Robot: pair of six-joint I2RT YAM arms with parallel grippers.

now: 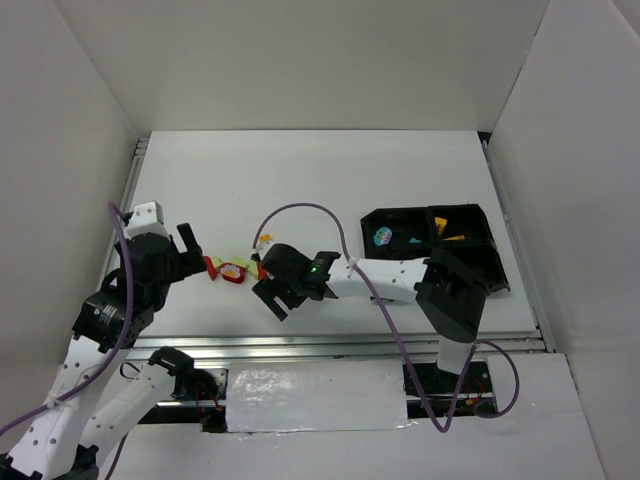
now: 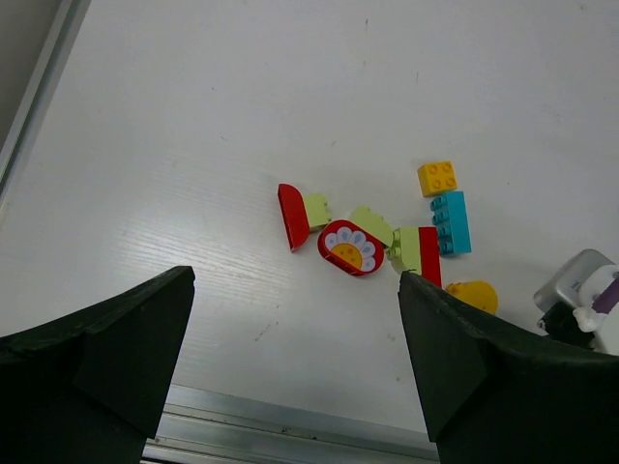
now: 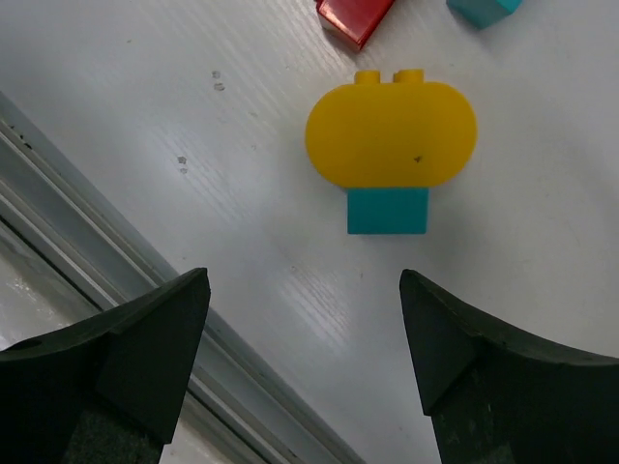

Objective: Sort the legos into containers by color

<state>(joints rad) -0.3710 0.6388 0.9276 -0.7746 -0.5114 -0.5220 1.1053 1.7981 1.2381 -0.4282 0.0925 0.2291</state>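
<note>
Black tray, our mark, right side of the table. Some sorting is done: we see a printed bluish piece in its leftmost compartment and yellow-orange pieces in the one beside it.

The right arm reaches leftward, away from the tray. The right gripper is spread wide and holds nothing. It hangs over the loose legos, we judge to line up a pick.

The left gripper is farther from the tray and is equally wide and empty. It sits on the far side of the pile from the tray, likely to leave the right arm room.

Loose pile, well left of the tray:
- red flower-printed brick
- pale green brick
- cyan brick
- orange square

Yellow rounded brick lies flat on the table ahead of the right gripper's open jaws. A small cyan block touches its edge; we cannot tell whether the two are joined.
</note>
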